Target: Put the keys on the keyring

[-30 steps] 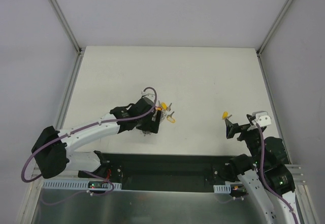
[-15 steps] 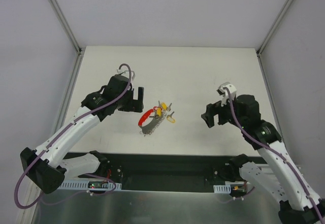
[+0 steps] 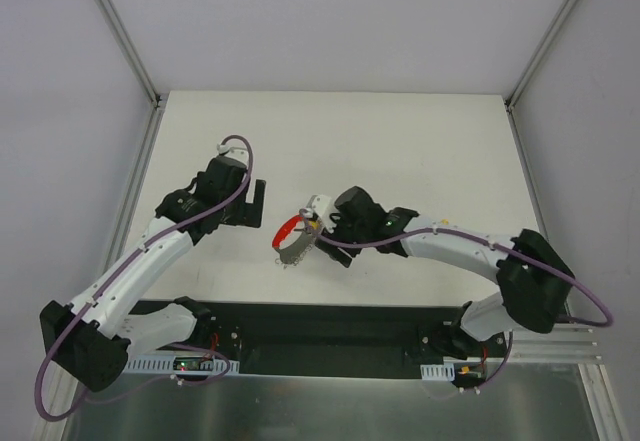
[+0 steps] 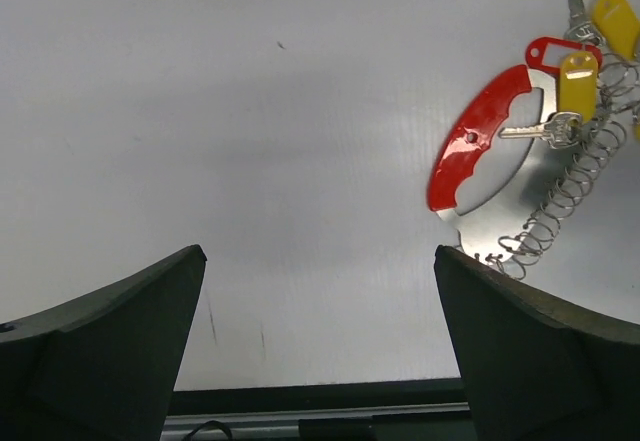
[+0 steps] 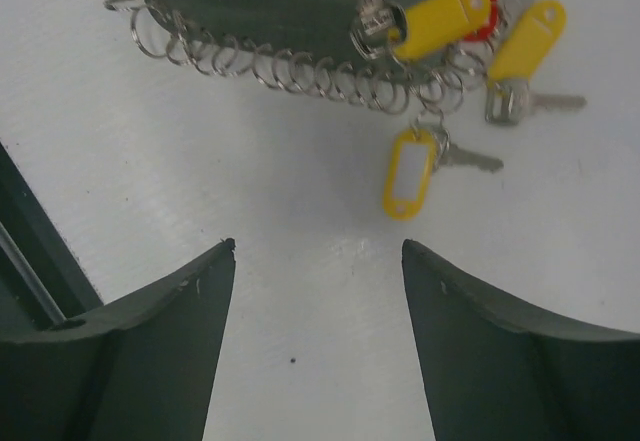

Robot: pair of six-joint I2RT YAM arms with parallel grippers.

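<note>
Counter [image 3: 420,151], matte white between pale grey walls [image 3: 330,21], carries the keyring [image 4: 478,141] and keys [image 5: 410,176]; left fingers [image 4: 110,331] and right fingers [image 5: 150,351] stand apart, holding nothing.

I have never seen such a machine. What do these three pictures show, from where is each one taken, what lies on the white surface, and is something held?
These are two robot arms bolted to the near edge of a white table. The wide picture comes from a camera above and behind them: the left arm is on the left, the right arm on the right. The other two pictures come from small cameras on the wrists, so the dark shapes at the bottom are each arm's own fingers: the left fingers and the right fingers. On the table lies the keyring, a silver plate with a red band and a row of wire rings, with small keys with yellow tags at one end. Both pairs of fingers stand open and hold nothing.
</note>
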